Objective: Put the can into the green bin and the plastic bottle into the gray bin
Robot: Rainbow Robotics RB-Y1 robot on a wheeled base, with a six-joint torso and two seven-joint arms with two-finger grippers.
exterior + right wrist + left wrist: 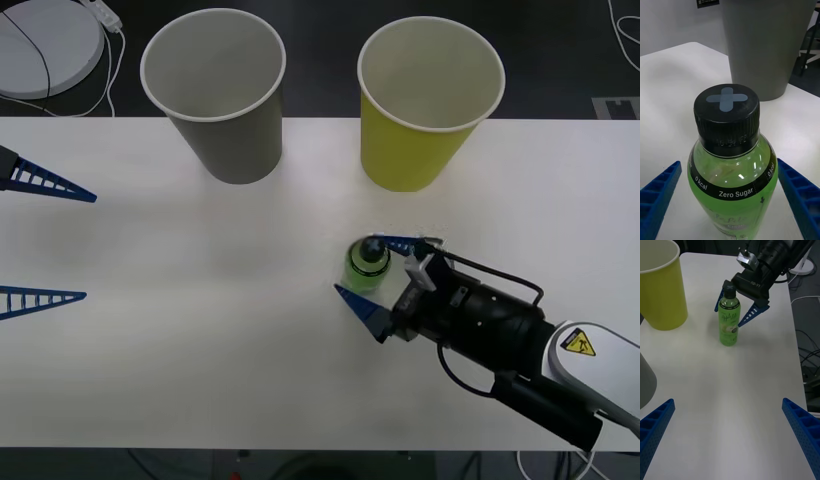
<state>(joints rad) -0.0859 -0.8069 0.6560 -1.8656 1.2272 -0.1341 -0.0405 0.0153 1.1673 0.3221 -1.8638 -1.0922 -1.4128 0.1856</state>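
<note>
the plastic bottle [366,265] stands upright on the table [200,330], near the green bin [425,110]. the right gripper [385,272] straddles it, fingers released either side. smooth, rigid and probably slippery; best gripped on the labelled body, below the cap.
</note>
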